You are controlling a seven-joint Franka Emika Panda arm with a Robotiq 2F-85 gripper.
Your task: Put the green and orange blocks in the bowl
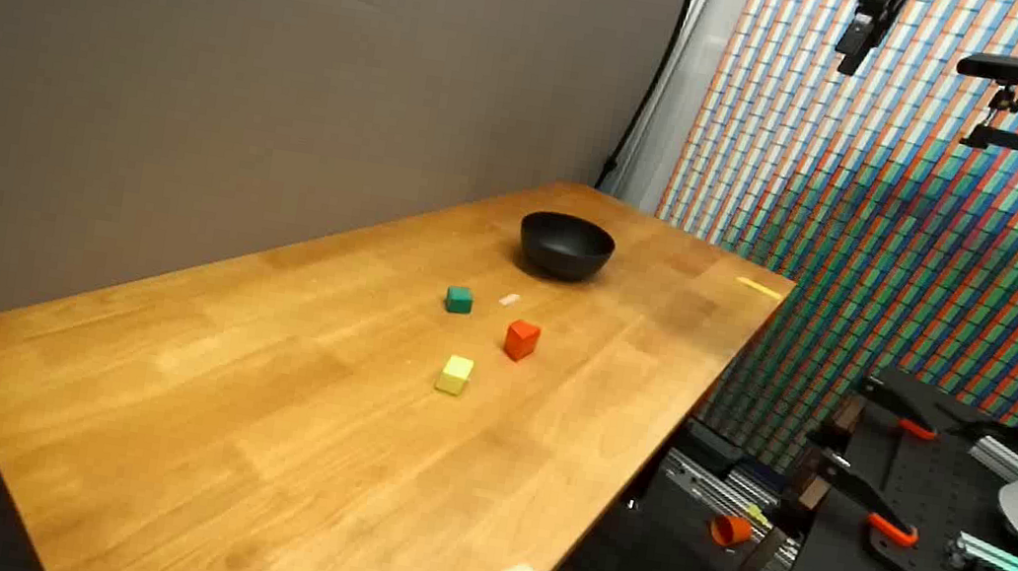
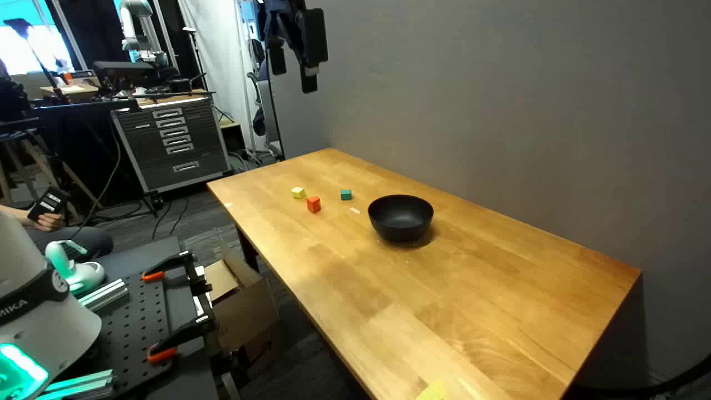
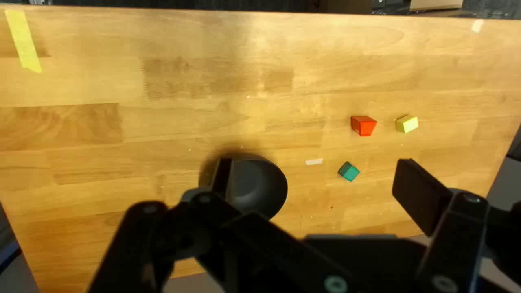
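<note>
- The wrist view looks down past the pincer [image 3: 316, 176]; its fingers [image 3: 421, 197] stand wide apart there, well above the worktop [image 3: 195, 126].
- Both exterior views show only part of the pincer, cut off by the top edge, and from those I cannot tell its spread.
- The bowl [image 2: 401, 218] sits upright on the worktop, whole in both exterior views; in the wrist view one finger crosses its left side and the pincer's body covers its lower edge.
- The green block [image 3: 349, 171] and the orange block [image 3: 363, 125] lie on the worktop outside the bowl, apart from each other, in all three views; from the wrist the green one looks nearer the bowl.
- A pale yellow cube [image 3: 407, 123] lies near the orange block, apart from it, on the side away from the bowl.
- A short pale strip [image 3: 314, 161] lies flat between bowl and blocks.
- Yellow tape [image 2: 433, 392] is cut off by the bottom edge in an exterior view but shows whole from the wrist.
- A drawer cabinet [image 2: 178, 139] shows in an exterior view; a striped, many-coloured panel [image 1: 739, 139] shows in an exterior view, a camera [image 1: 1017, 69] before it.
- A grey wall [image 1: 250, 70] backs the worktop.
</note>
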